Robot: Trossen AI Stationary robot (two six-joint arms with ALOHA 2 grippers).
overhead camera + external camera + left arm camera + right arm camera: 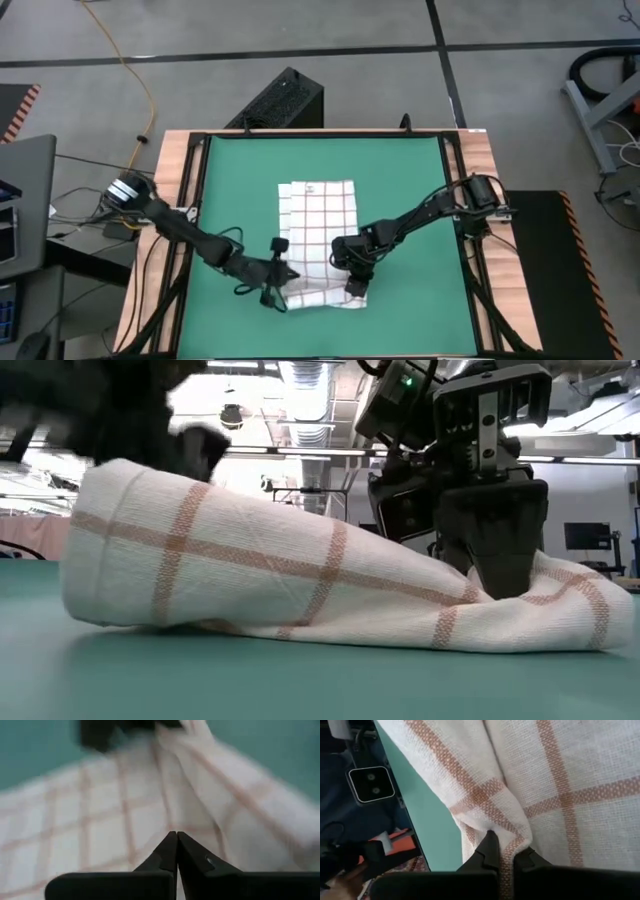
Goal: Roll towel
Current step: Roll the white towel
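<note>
The white towel (318,225) with red-brown grid lines lies lengthwise on the green mat (240,180). Its far part lies flat, and its near end (280,570) is raised and turned over into a loose hump. My left gripper (278,290) is shut above the towel's near left corner. My right gripper (354,285) is shut on the cloth at the near right corner. In the low view the hump stands higher on the left and drops to the mat at the right gripper (500,565). My left gripper has its shut fingertips (175,842) in the air above the towel's near left end (170,817), not touching it. That end (110,490) stands raised off the mat beneath the gripper. My right gripper pinches a narrow fold of cloth (507,851) between its two fingers at the towel's near right edge. The fingers (505,575) come from above, pointing down. The cloth there is bunched and stays low, its edge (580,630) on the mat.
The mat sits in a wooden table frame (175,200) with black rails. There is bare mat left and right of the towel and at the far end. A black box (282,100) stands beyond the far edge, and cables lie on the floor at the left.
</note>
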